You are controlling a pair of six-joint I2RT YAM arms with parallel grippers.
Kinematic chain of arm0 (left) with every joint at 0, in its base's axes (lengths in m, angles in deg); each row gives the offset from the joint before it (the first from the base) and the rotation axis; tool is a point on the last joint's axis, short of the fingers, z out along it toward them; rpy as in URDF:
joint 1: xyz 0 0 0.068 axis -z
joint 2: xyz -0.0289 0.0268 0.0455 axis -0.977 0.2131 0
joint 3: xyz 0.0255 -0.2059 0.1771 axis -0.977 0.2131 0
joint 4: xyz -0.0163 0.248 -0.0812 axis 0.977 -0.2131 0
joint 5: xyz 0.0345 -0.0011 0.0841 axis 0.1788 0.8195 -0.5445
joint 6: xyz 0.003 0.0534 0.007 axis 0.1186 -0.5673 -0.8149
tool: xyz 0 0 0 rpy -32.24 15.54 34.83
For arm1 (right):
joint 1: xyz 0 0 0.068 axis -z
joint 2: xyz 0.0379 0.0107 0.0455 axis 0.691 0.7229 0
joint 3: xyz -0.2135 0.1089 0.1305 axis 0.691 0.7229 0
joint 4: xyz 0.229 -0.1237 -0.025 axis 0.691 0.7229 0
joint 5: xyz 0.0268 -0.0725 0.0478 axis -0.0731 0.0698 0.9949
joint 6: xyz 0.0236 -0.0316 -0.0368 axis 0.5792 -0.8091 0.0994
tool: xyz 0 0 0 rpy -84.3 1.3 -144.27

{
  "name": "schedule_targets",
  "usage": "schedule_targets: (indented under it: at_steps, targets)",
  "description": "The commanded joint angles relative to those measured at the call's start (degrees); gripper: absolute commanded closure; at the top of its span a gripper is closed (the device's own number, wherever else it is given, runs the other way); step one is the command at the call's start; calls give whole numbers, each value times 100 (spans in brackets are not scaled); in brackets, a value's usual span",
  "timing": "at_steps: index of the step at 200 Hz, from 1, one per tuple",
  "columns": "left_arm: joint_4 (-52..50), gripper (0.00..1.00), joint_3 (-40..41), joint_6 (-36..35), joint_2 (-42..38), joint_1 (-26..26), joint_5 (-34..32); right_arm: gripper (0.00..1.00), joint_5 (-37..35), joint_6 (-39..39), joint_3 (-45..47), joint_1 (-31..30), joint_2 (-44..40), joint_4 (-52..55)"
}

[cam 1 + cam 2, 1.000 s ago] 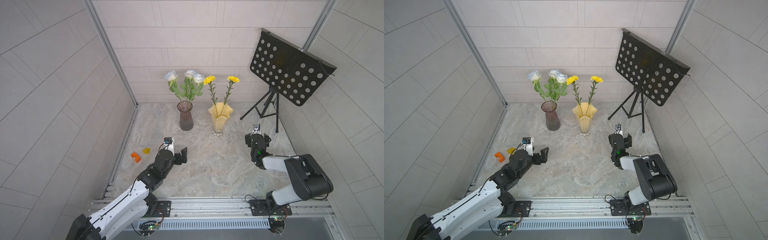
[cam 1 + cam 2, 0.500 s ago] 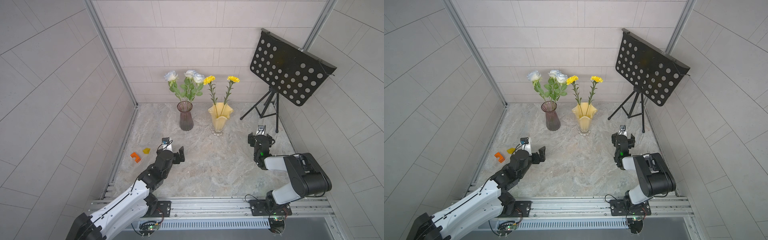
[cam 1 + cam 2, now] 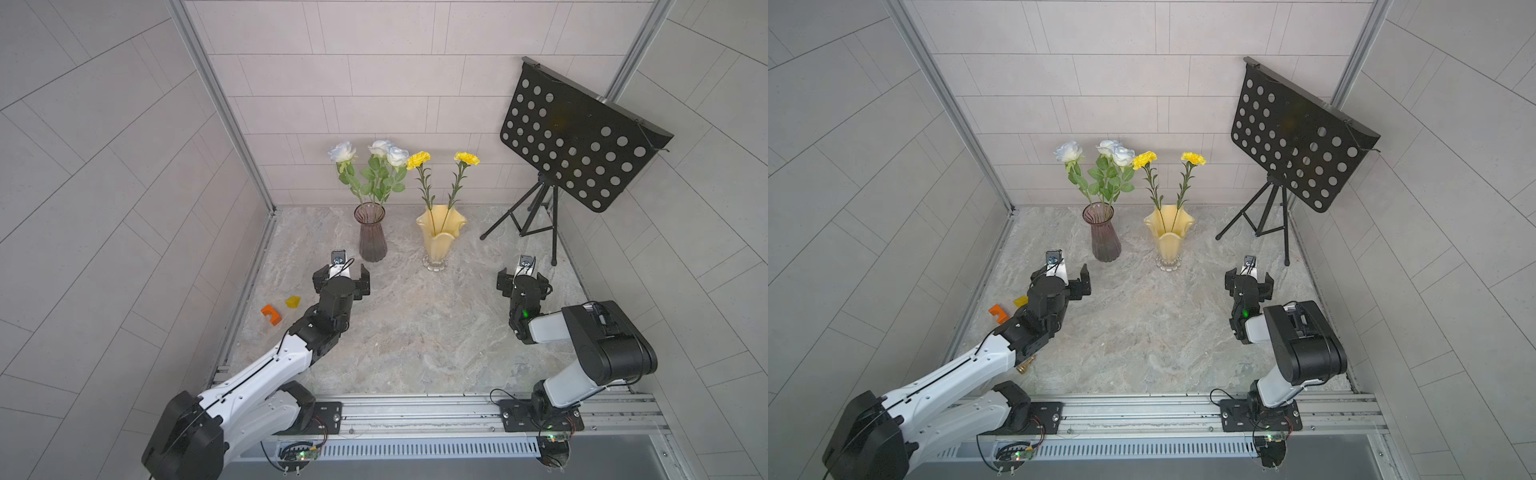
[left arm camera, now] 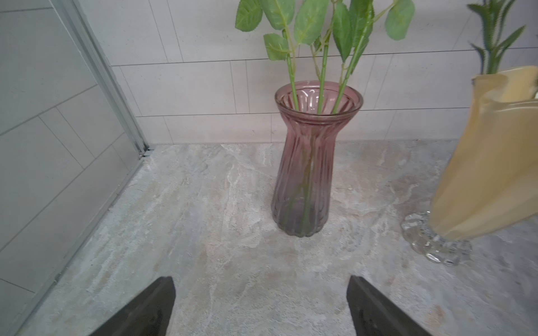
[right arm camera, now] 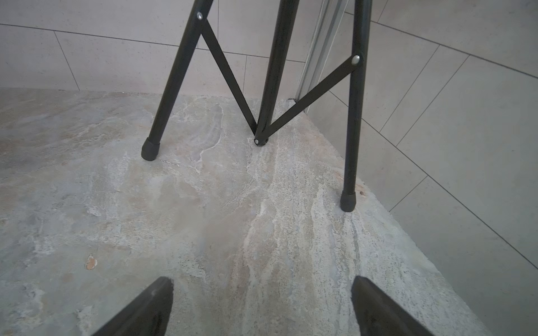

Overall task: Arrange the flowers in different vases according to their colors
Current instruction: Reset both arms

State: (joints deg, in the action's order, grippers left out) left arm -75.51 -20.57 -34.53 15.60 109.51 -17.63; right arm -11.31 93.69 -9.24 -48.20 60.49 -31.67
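Observation:
Three white roses (image 3: 343, 151) stand in the ribbed purple vase (image 3: 371, 232) at the back of the table. Beside it, two yellow carnations (image 3: 418, 160) stand in the pale yellow vase (image 3: 439, 237). My left gripper (image 3: 341, 279) hovers just in front of the purple vase, open and empty. In the left wrist view the purple vase (image 4: 308, 163) stands ahead of the spread jaws and the yellow vase (image 4: 492, 163) is at the edge. My right gripper (image 3: 523, 279) is open and empty, near the stand's legs (image 5: 171, 87).
A black perforated music stand (image 3: 577, 141) on a tripod fills the back right corner. An orange block (image 3: 271, 314) and a yellow block (image 3: 293, 302) lie by the left wall. A small brass piece (image 3: 1025, 365) lies under my left arm. Tiled walls enclose three sides.
My left gripper has rolled level and shifted towards the purple vase. My right gripper has drifted a little to the right and its jaws have spread slightly wider.

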Motion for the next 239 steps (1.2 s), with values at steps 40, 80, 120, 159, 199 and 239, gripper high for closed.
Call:
schedule_targets:
  at_steps: [40,80,120,159,199,239]
  targets:
    - [1487,0,757,-925,526,-1125,-229,0,3,34,-29,-17,16,-117]
    - [2879,0,1303,-1235,1284,-1597,-476,0,7,30,-26,-11,16,-111]
    - [3682,0,1452,-826,1965,-2283,651,0,0,30,-23,-12,16,-113]
    - [4343,0,1123,-449,3105,-2746,918,0,10,32,-23,-8,16,-112]
    - [3108,0,565,-471,3041,-2910,1496,0,22,38,-28,-11,16,-97]
    - [2959,0,527,-544,3024,-2851,1510,0,19,39,-33,-13,22,-87]
